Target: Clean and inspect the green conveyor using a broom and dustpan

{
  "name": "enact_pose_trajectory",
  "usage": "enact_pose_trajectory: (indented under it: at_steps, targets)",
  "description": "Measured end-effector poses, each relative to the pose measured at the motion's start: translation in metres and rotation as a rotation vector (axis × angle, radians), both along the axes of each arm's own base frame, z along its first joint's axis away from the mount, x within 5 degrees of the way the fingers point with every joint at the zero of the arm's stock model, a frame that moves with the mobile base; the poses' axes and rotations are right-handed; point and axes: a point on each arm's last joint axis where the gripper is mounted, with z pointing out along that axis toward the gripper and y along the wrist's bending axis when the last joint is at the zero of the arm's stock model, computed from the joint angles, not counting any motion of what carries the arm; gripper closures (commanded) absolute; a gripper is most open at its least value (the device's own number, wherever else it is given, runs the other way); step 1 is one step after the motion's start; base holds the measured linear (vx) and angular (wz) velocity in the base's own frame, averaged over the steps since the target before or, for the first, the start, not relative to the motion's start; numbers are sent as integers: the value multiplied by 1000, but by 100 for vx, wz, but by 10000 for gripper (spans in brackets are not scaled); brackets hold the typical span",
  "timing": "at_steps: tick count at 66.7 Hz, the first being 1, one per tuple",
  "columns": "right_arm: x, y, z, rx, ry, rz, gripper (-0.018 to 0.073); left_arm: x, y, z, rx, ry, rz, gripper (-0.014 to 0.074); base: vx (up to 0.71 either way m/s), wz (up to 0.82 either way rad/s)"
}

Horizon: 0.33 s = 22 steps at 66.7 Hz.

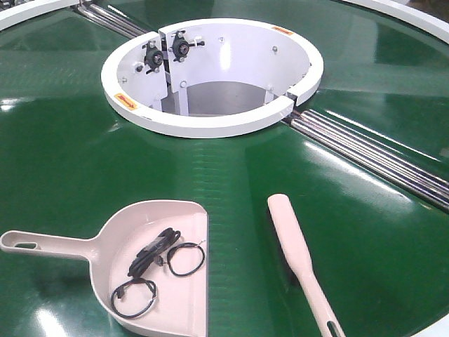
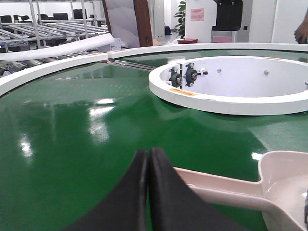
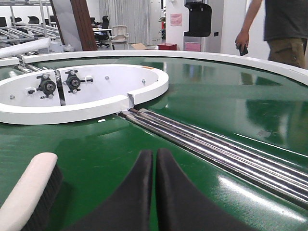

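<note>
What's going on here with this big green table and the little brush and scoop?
Nothing is being held right now. The dustpan and broom lie side by side on the green conveyor, with black cable loops inside the dustpan. Both the left gripper and right gripper hover shut well above the belt.

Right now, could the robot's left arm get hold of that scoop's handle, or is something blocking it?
Probably yes. In the left wrist view the left gripper, fingers pressed shut, is well above and short of the dustpan handle, with only bare green conveyor around. Nothing blocks it, though the fingers would have to open first.
</note>
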Motion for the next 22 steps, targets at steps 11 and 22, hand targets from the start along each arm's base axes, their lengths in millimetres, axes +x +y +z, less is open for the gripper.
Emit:
enact_pose_trajectory:
  at_steps: [11,22]
  targets:
    - [0,0,0,0,0,0,564,0,0,0,0,0,0,619,0,0]
    - [0,0,0,0,0,0,564,0,0,0,0,0,0,619,0,0]
